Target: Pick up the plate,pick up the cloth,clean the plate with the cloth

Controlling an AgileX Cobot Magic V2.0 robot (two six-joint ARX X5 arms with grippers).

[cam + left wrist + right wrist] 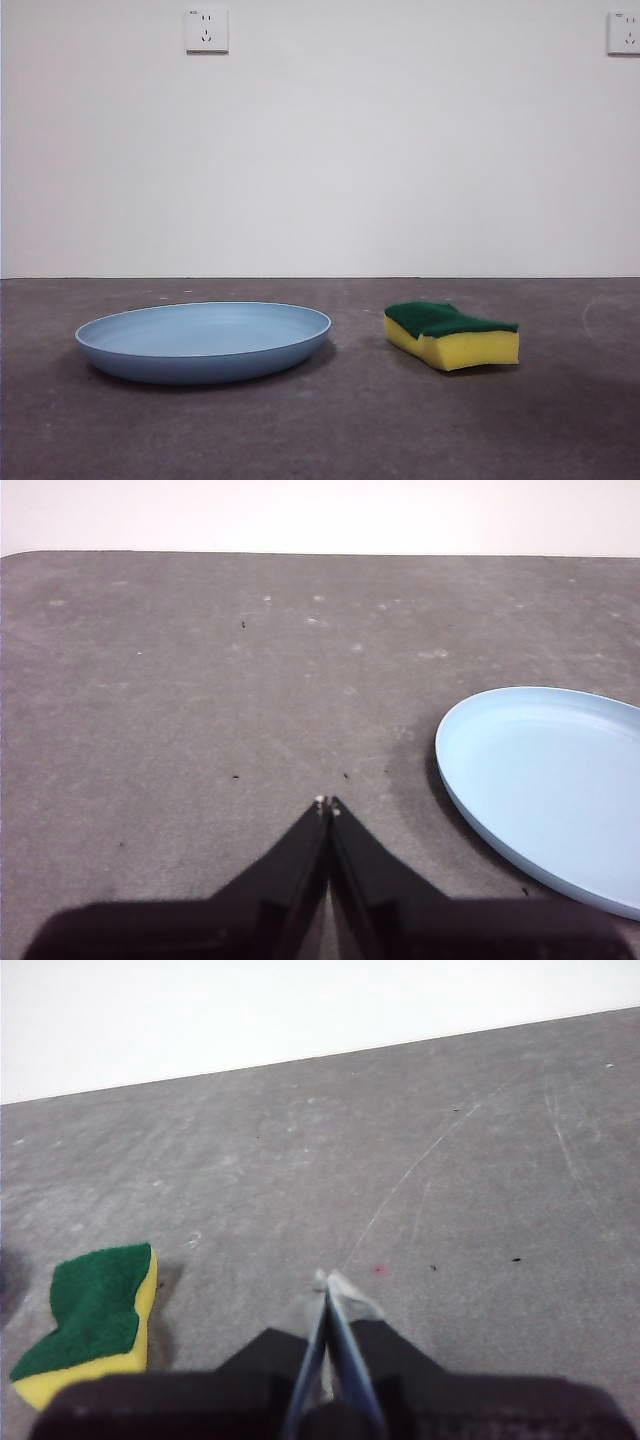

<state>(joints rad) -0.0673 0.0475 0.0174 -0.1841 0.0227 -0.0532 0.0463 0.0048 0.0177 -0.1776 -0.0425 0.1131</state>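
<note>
The light-blue plate [205, 340] lies flat on the dark grey table, left of centre in the front view. The cloth [452, 335], a yellow sponge with a green scouring top, rests to its right, a gap between them. Neither arm shows in the front view. My left gripper [327, 803] hovers shut over bare table, the plate [560, 780] off to one side of it. My right gripper [328, 1282] is also shut and empty, above the table, with the cloth [95, 1320] some way aside of its jaws.
A white wall stands behind the table's far edge, with two power sockets [206, 30] high on it. The table top [330, 420] is dark grey and scuffed.
</note>
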